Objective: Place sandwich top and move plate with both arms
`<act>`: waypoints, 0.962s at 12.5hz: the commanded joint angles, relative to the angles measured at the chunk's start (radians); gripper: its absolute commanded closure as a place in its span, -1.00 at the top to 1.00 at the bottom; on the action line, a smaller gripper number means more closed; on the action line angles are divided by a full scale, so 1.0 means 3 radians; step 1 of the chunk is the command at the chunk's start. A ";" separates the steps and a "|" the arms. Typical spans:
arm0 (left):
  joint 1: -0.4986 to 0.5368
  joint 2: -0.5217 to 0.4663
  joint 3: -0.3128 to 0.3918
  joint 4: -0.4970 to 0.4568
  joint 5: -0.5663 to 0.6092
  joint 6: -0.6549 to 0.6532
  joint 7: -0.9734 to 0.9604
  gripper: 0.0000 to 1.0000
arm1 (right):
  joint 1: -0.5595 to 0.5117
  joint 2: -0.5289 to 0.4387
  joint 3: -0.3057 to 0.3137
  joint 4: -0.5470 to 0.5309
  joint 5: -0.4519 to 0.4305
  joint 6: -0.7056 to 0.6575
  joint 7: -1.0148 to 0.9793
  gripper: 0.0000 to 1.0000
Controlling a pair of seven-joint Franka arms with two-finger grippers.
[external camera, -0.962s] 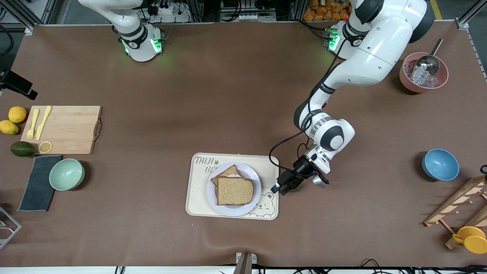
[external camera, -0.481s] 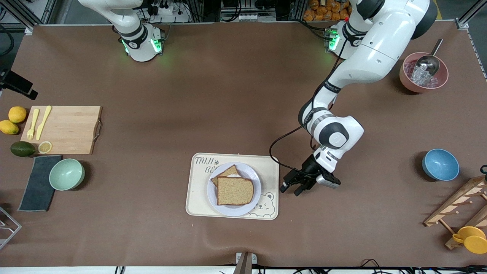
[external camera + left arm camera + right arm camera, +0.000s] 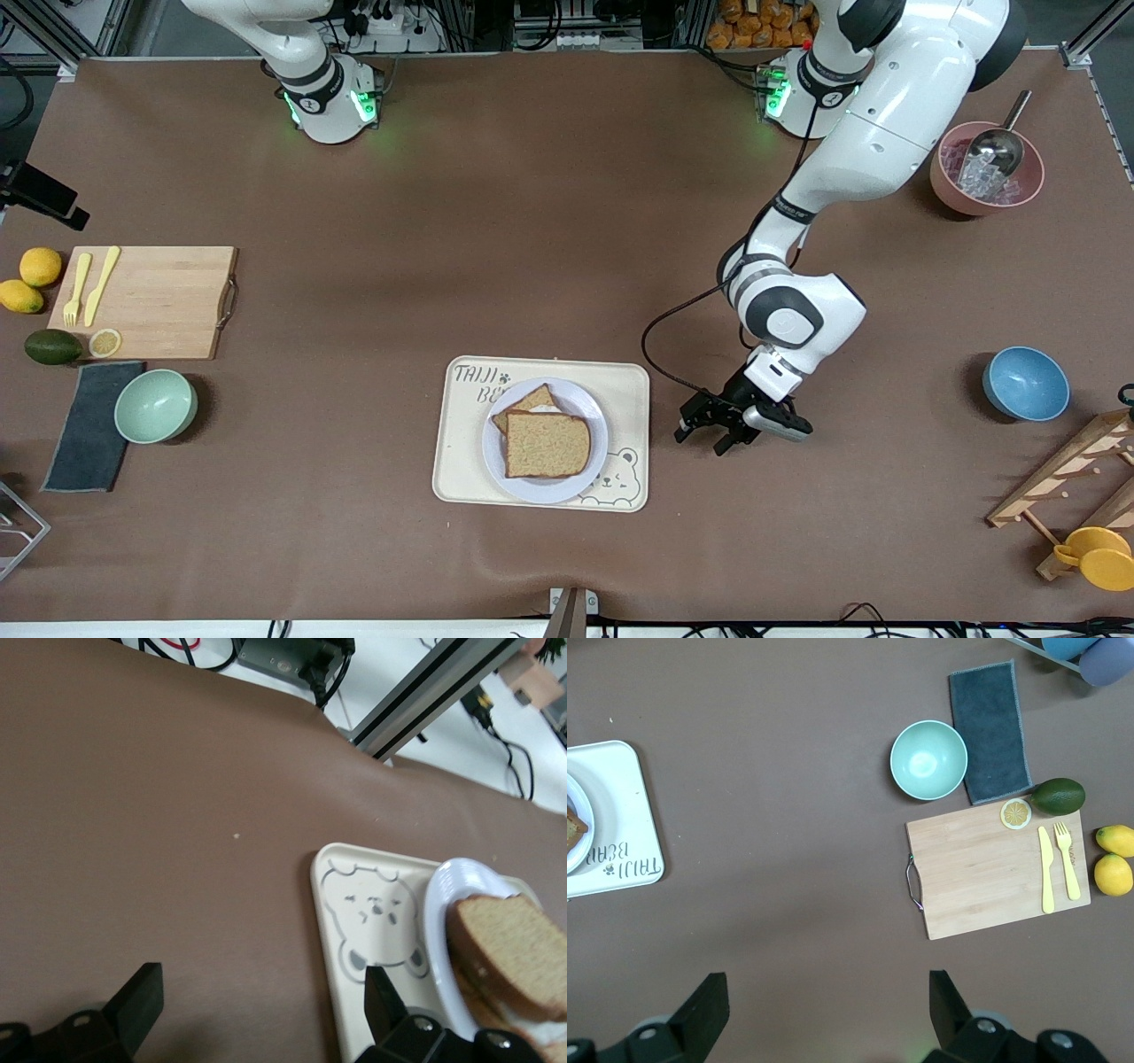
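The sandwich top (image 3: 547, 445), a plain brown slice, lies on the plate (image 3: 597, 416) over another slice whose corner sticks out. The plate sits on a cream bear-printed tray (image 3: 461, 478). My left gripper (image 3: 700, 439) is open and empty, low over the bare table beside the tray's edge toward the left arm's end. In the left wrist view my left gripper (image 3: 261, 1010) faces the tray (image 3: 354, 921), the plate (image 3: 436, 904) and the sandwich top (image 3: 514, 939). My right gripper (image 3: 827, 1010) is open and empty, high above the table, and is partly in the front view, at its left edge.
A mint bowl (image 3: 156, 405), grey cloth (image 3: 89, 425), cutting board (image 3: 155, 301) with yellow cutlery, avocado and lemons lie toward the right arm's end. A blue bowl (image 3: 1026, 383), pink ice bowl (image 3: 986, 168) and wooden rack (image 3: 1063, 483) lie toward the left arm's end.
My left gripper has drawn away from the tray's edge toward the left arm's end of the table, still open and empty. The sandwich top and plate have not moved.
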 commanded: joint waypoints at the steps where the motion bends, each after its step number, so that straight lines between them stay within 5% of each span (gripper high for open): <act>1: 0.0112 -0.0226 -0.0027 -0.0314 0.0388 -0.0042 -0.0151 1.00 | -0.0051 -0.0028 0.0049 -0.0016 -0.0056 -0.0026 0.0020 1.00; 12: 0.0434 -0.0752 0.0141 -0.0897 0.2111 -0.0752 -0.1450 1.00 | -0.0051 -0.0023 0.0049 -0.0021 -0.0056 -0.0047 0.0025 1.00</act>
